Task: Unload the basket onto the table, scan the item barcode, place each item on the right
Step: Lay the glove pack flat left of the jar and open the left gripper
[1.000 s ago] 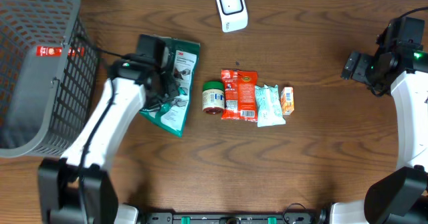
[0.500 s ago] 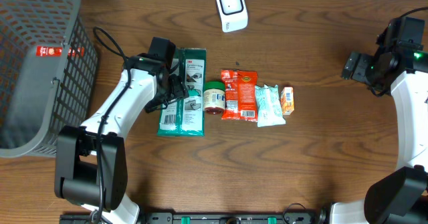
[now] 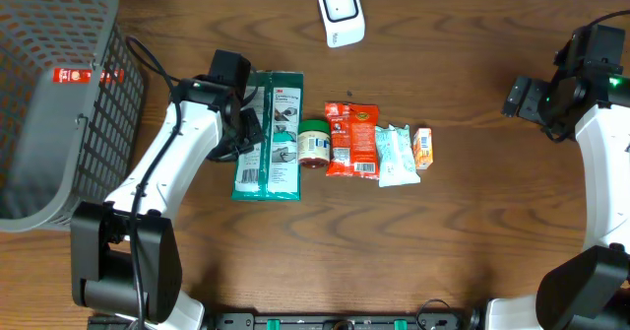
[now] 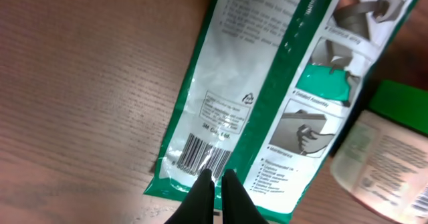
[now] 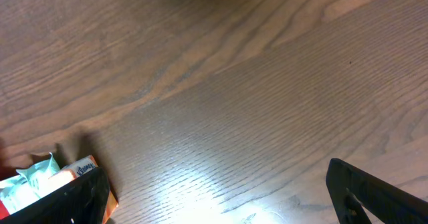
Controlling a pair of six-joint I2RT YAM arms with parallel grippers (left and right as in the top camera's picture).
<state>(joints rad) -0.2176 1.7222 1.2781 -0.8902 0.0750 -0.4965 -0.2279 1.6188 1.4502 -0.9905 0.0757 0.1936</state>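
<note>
Scan pending: pouch point(image 3: 276, 148) lies flat, not yet at the scanner point(image 3: 341, 13).
Brown wooden table point(image 3: 463, 231), grey basket point(image 3: 49, 94) far left; green pouch mid-left, scanner far centre, well apart; left gripper point(image 4: 215, 186) pinched together over the upturned barcode point(image 4: 200, 156), seemingly empty; right gripper point(image 5: 221, 187) spread wide, far right. Next: open left gripper, leave pouch on table.

Centre frame is blocked by a row of packets point(image 3: 352, 141), upper left by a basket point(image 3: 49, 123); bare table point(image 3: 413, 241) is found below.
</note>
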